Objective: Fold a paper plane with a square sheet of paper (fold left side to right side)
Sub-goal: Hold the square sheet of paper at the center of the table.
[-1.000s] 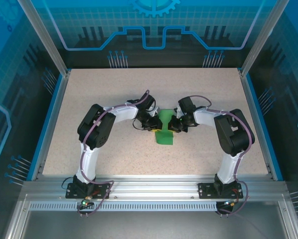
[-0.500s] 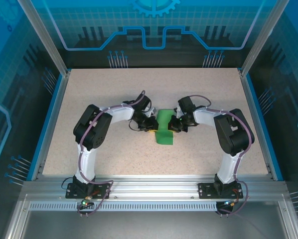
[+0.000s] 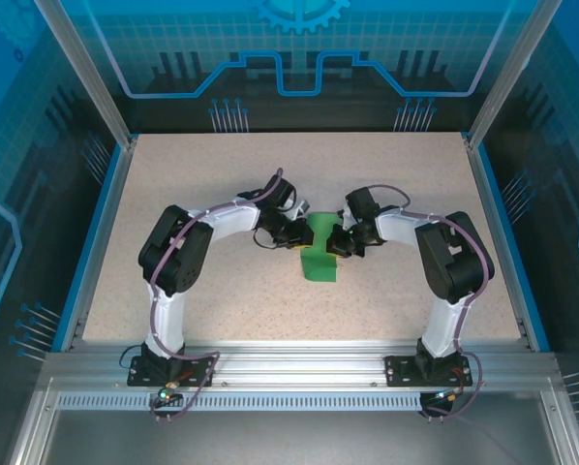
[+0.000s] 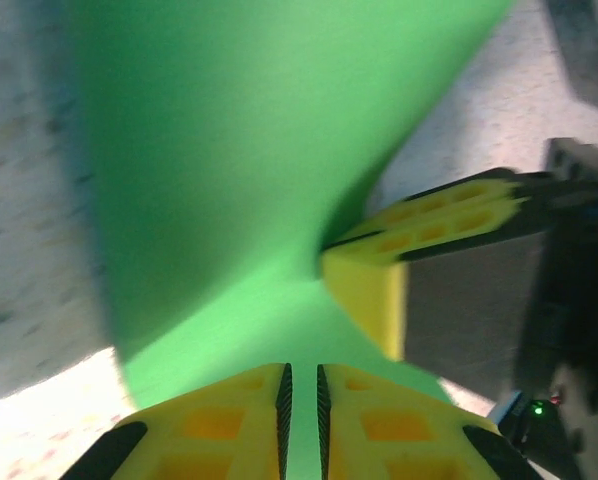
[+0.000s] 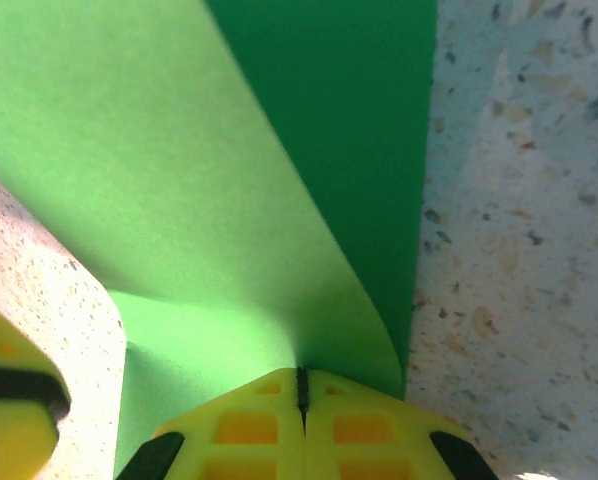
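The green sheet of paper (image 3: 319,260) lies at the middle of the bench (image 3: 222,184), a narrow strip whose long axis runs from the far side toward the arm bases. It sits directly between the two grippers. The left gripper (image 3: 297,235) meets its upper left edge and the right gripper (image 3: 335,242) its upper right edge, so both arms are equally close.

In the left wrist view the yellow pads (image 4: 219,430) stand slightly apart with green paper showing through the gap, so this gripper does not appear to be pinching the sheet. From the right gripper's fingertips the paper rises as a lifted, twisted flap. In the right wrist view the pads (image 5: 239,425) are pressed together at the point where a curled layer of the sheet comes down to them. This gripper seems to be grasping that edge.

As I judge it, the fold depends on the left-hand flap being carried across the long axis toward the right gripper.

From above, the gripper bodies hide the pinch point. The left wrist picture is blurred, and I cannot make out any crease or how many layers are held.
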Available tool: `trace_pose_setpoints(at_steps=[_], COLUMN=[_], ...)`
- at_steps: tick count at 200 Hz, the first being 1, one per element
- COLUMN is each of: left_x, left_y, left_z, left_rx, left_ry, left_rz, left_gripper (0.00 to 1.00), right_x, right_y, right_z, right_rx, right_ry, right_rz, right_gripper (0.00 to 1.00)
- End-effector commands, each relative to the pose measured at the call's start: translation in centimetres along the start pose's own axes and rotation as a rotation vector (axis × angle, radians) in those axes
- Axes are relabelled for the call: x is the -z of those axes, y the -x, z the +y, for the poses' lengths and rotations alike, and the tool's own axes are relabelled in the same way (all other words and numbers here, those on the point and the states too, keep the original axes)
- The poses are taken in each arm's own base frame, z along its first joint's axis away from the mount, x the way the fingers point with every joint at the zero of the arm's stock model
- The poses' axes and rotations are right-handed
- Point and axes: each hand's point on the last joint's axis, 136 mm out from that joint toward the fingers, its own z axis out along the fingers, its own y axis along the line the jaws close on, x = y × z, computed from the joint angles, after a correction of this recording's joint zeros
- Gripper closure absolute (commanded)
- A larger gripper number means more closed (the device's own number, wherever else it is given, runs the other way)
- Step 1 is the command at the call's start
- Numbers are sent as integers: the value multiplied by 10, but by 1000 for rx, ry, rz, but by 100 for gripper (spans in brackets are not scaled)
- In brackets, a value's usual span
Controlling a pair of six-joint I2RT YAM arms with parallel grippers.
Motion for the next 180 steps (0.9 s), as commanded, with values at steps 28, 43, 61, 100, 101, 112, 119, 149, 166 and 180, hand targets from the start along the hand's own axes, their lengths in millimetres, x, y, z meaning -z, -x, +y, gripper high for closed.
trace_pose_setpoints(at_steps=[28, 43, 61, 100, 101, 112, 119, 149, 166, 180], left_x=[-26, -30, -33, -36, -36, -37, -38, -41, -43, -44], left_y=[6, 3, -2, -12, -13, -16, -17, -22, -24, -24], left_z=[-3, -1, 4, 19, 19, 24, 28, 37, 39, 41], left_rx=[22, 21, 22, 43, 43, 51, 57, 75, 78, 80], left_ry=[-35, -28, -12, 41, 43, 61, 72, 97, 103, 110], left_rz=[40, 53, 66, 85, 86, 93, 96, 108, 114, 117], left_gripper=[81, 81, 81, 80, 80, 80, 80, 80, 81, 80], right_x=[-17, -17, -17, -17, -18, -17, -17, -13, -9, -5], right_y=[-30, -29, -28, -25, -25, -23, -22, -17, -12, -7], right_z=[-34, -34, -33, -27, -27, -23, -20, -11, -3, 7], right_rx=[-34, -34, -33, -24, -23, -19, -14, 5, 21, 40], right_ry=[-140, -139, -135, -109, -108, -87, -76, -39, -8, 32], right_rz=[97, 94, 92, 82, 81, 74, 69, 49, 30, 11], right_gripper=[95, 95, 95, 95, 95, 95, 95, 95, 95, 95])
